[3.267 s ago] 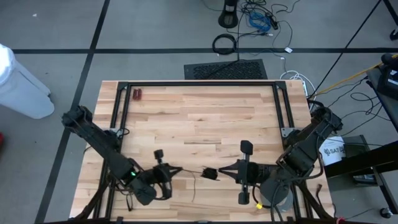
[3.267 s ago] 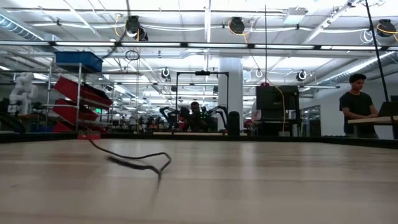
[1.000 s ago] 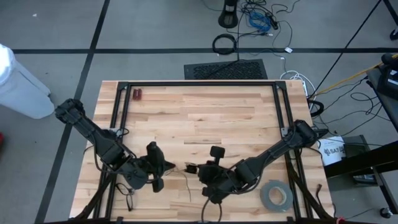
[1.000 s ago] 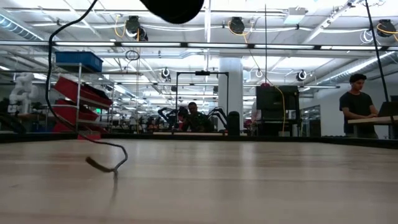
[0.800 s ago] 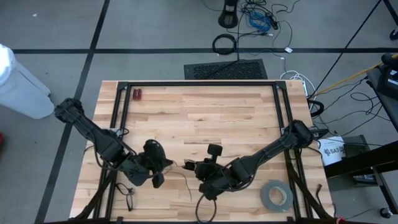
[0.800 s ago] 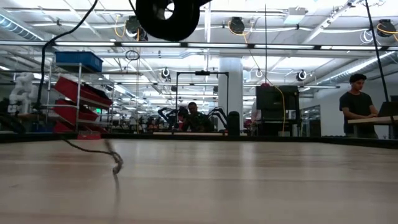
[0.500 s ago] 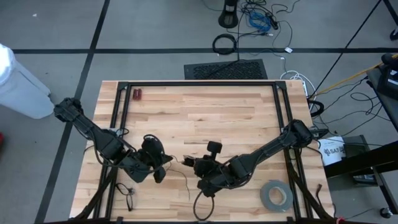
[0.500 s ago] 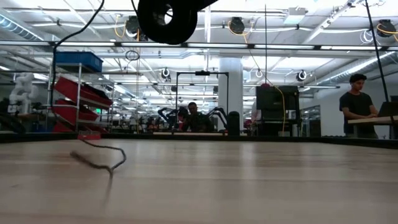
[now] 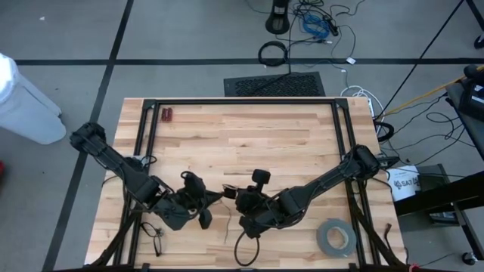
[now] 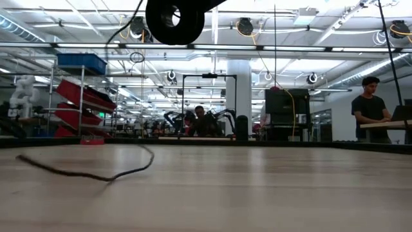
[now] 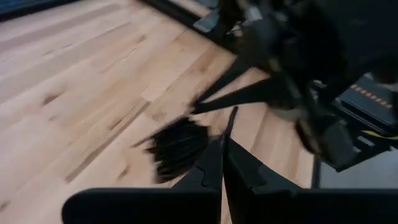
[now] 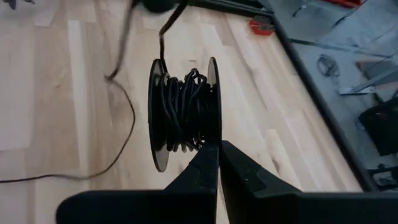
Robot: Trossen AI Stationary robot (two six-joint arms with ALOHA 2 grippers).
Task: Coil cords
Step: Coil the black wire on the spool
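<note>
Cord [image 12: 183, 112] half wound on a spool above about the middle of the tabletop, spool pinched by the clenched right end effector [image 12: 219, 144], the clenched left end effector [image 11: 222, 144] gripping the strand for the next wrap.

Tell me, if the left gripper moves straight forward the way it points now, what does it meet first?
Most likely the cord bundle held at the right gripper. It sits just ahead of the shut left gripper, though the gap is unclear.
</note>
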